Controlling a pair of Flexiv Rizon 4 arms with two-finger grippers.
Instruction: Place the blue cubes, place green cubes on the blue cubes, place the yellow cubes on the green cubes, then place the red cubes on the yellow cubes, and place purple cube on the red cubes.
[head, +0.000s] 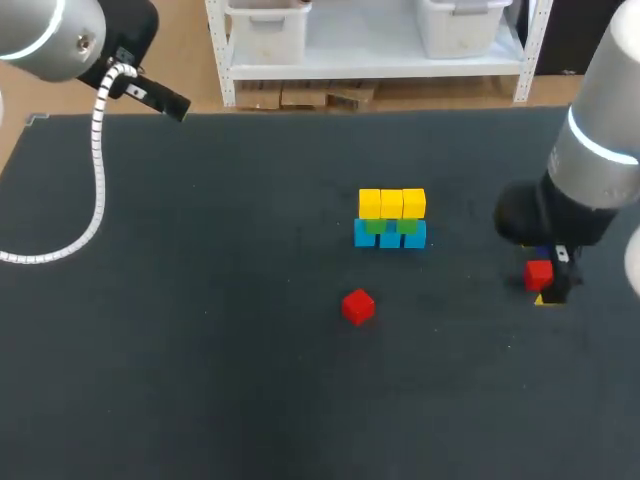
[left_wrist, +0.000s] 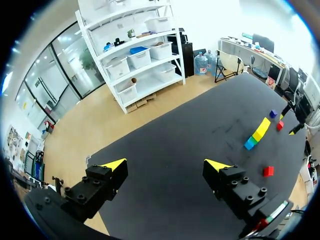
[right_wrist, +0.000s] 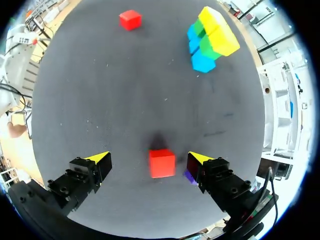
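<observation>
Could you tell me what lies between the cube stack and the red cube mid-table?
Only bare table lies between the stack and that red cube, shown in the head view.

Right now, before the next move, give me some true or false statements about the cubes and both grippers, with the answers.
The yellow cubes sit on the green cubes. True.
One red cube already sits on the yellow cubes. False: both lie on the table, the loose red cube in front of the stacked cubes and the second red cube off to the side.
The right gripper is open, with the second red cube between its fingers. True.
The left gripper holds a blue cube. False: it is open and empty.
</observation>
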